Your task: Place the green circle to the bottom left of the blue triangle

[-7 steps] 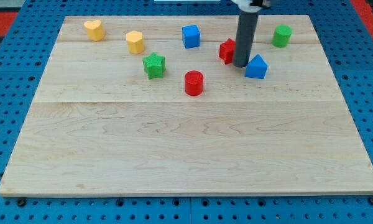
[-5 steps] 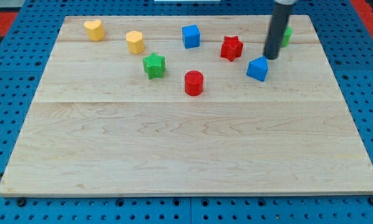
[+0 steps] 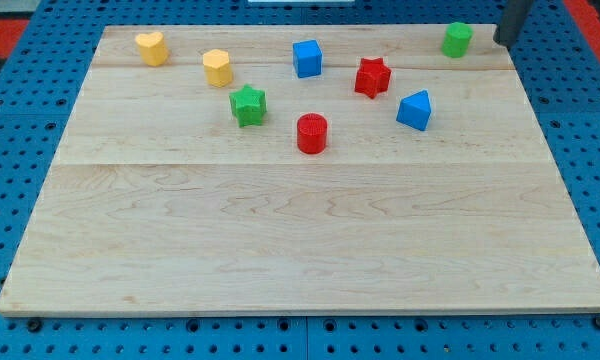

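Note:
The green circle (image 3: 457, 39) stands near the board's top right corner. The blue triangle (image 3: 414, 110) lies below and to the left of it. My tip (image 3: 505, 41) is at the view's top right, just right of the green circle with a small gap, at the board's right edge. Most of the rod is cut off by the view's top.
A red star (image 3: 373, 76) lies left of the blue triangle, a red cylinder (image 3: 312, 133) lower left. A blue cube (image 3: 307, 58), a green star (image 3: 248, 105), a yellow hexagon (image 3: 217, 67) and a yellow heart (image 3: 152, 47) lie further left on the wooden board (image 3: 300, 240).
My tip has moved from beside the red star and blue triangle up and right, past the green circle. The green circle has shifted slightly up toward the board's top edge.

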